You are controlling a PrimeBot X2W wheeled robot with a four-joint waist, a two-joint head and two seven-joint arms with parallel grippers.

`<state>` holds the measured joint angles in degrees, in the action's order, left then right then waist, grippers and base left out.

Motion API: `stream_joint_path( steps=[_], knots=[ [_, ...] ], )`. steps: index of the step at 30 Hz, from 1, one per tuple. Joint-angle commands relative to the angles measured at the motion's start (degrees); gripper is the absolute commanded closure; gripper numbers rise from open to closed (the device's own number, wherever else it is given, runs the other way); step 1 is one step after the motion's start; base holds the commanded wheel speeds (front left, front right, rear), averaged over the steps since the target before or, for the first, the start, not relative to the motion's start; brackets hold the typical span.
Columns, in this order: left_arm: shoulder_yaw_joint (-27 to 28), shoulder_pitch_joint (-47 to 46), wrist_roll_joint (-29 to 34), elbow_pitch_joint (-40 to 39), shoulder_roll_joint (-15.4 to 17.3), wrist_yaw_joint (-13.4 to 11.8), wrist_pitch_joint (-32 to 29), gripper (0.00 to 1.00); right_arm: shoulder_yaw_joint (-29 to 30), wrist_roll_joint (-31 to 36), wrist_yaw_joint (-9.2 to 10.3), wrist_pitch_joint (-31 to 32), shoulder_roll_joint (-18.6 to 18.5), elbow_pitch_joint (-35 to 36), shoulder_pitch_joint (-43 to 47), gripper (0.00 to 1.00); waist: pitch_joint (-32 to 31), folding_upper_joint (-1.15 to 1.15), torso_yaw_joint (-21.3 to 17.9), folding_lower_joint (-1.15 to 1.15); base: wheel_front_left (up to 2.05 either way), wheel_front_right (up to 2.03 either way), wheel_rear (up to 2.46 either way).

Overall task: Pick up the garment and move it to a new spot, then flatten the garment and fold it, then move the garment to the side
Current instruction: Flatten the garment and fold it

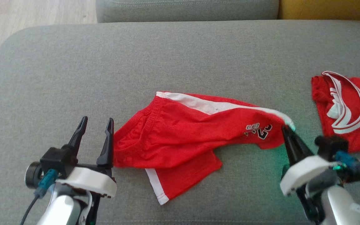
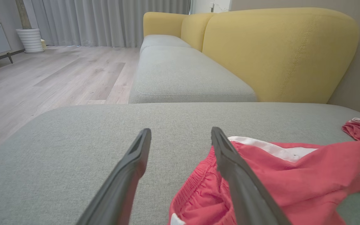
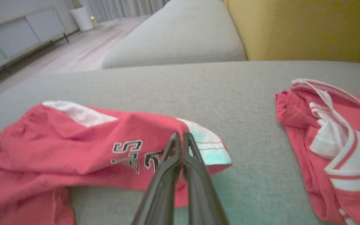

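A grey fabric sofa seat (image 1: 73,62) spans the head view, with pale wooden floor (image 1: 27,12) past its far left corner and a yellow backrest (image 1: 323,9) at the far right.

At lower left, the left gripper (image 1: 97,120) rests with its two dark fingers spread wide and holding nothing. Its right finger sits just beside the gathered waistband (image 1: 148,120) of a pair of red shorts (image 1: 180,134).

The shorts lie rumpled across the middle of the seat, with a white side stripe (image 1: 205,104) along the far edge and one leg folded under at the front. A black-and-white number print (image 1: 259,130) marks the right leg.

At that leg's hem, the right gripper (image 1: 284,128) has its fingers pressed tightly together, apparently pinching the cloth edge (the fabric rises slightly towards it).

Well apart at the far right lies a second red garment, a jersey (image 1: 348,109) with white trim.

The shorts look light, thin and limp, likely to sag and bunch when lifted. A hold on the waistband opposite the pinched hem would probably keep them spread.
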<state>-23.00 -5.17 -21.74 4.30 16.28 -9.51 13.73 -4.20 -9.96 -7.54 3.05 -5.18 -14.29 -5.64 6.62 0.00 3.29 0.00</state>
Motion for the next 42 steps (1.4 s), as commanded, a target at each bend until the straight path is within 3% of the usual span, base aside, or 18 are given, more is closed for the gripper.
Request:
stream_joint_path(
  steps=[1,8,14,15,16,17,21,29,42],
  knots=[
    [2.29,-2.19,0.49,-1.58,0.75,0.00,0.55,0.00,-2.12,1.12,0.05,1.19,-1.86,2.66,1.37,1.00,-0.19,0.00,-0.04,0.00,0.00,0.00,0.00],
    [2.10,-2.15,0.31,-1.58,0.79,-0.06,0.62,0.00,-4.66,4.00,0.05,6.38,-7.57,2.07,6.55,1.00,-0.27,0.00,-0.31,0.00,0.00,0.00,0.00],
    [1.97,-2.36,0.23,-1.40,0.87,-0.10,0.65,0.00,-5.01,4.00,0.05,6.50,-7.70,-1.40,5.60,1.00,-0.40,0.00,-0.43,0.00,0.00,0.00,0.00],
    [1.93,-2.32,0.19,-1.33,0.87,-0.12,0.66,0.00,-5.09,3.69,0.05,6.29,-7.37,-2.16,5.25,0.81,-0.51,0.00,-0.45,0.00,0.00,0.00,0.00],
    [1.86,-2.26,0.14,-1.23,0.86,-0.11,0.66,0.00,-5.06,3.44,0.05,5.73,-7.04,-2.63,4.84,0.05,-0.69,0.00,-0.44,0.00,0.00,0.00,0.00],
    [1.77,-2.16,0.07,-1.08,0.84,-0.09,0.64,0.00,-5.00,2.97,0.05,5.17,-6.62,-2.92,4.63,0.00,-0.98,0.00,-0.40,0.00,0.00,0.00,0.00],
    [1.59,-1.31,-0.15,-0.81,0.77,-0.42,0.62,0.00,-4.55,0.40,0.05,2.01,-4.70,-0.01,4.95,0.00,-2.33,0.00,-0.47,0.00,0.00,0.00,0.00],
    [1.68,1.07,-0.32,-1.40,1.05,-1.79,0.51,0.00,-1.80,-1.43,0.05,-2.57,-1.65,13.44,7.83,0.00,-4.93,0.00,-1.12,0.00,0.00,0.00,0.00],
    [0.91,4.61,-0.33,-3.56,1.60,-3.57,-0.83,0.00,0.85,0.51,0.05,-0.40,1.19,21.38,11.89,0.00,-7.66,0.00,-1.26,0.00,0.00,0.00,0.00]
  ],
)
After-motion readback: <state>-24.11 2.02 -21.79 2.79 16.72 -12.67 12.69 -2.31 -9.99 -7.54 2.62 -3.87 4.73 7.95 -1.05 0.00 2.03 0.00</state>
